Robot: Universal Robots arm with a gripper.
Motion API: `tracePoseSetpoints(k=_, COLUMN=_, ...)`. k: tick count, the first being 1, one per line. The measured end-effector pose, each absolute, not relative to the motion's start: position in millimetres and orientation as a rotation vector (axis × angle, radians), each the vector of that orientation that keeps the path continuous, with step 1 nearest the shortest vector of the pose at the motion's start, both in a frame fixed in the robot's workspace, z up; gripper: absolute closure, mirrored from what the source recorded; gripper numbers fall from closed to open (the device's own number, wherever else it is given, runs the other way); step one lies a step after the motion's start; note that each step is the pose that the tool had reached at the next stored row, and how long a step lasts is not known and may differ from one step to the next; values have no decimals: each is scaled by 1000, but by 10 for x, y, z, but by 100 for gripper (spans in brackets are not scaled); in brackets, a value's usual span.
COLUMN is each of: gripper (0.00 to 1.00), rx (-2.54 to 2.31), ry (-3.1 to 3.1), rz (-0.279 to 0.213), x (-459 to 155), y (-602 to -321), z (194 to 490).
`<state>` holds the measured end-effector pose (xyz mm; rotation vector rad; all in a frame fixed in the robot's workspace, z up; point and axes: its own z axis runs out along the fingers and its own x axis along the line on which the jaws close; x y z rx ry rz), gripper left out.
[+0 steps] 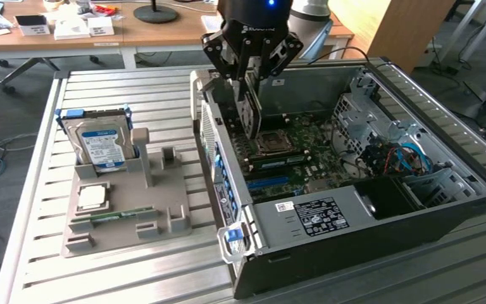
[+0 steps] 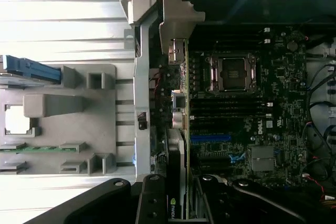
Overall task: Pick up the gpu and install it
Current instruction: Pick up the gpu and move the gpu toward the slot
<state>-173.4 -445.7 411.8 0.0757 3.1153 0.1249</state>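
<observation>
Plainly, the gpu (image 1: 248, 106) stands on edge inside the open computer case (image 1: 378, 244), near the case's wall on the exterior view's left and over the motherboard (image 1: 311, 149). The gripper (image 1: 252, 76) is clamped on its upper edge, one black finger pressed against each face. In the exterior view the card reads as a dark upright slab; its lower edge is lost against the board's clutter, so I cannot tell whether it touches a slot. In the wrist view the gpu (image 2: 180, 145) appears edge-on, a thin strip running from between the fingers (image 2: 152, 203) along the case wall (image 2: 142, 77). Its near end is cut off by the frame and its fan face is turned away. The CPU socket (image 1: 273, 144) lies just beside the card. Outside the case, on the slatted table (image 1: 142, 275), a grey tray (image 1: 171, 212) holds an upright hard drive (image 1: 101, 144) and a green memory stick (image 1: 121, 215).
</observation>
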Motion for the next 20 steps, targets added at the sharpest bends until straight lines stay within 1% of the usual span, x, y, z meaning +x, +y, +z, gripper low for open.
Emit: tracePoseSetpoints(k=20, gripper=73, rx=76, ry=3115, rz=125, x=-1423, y=-4456, z=4118)
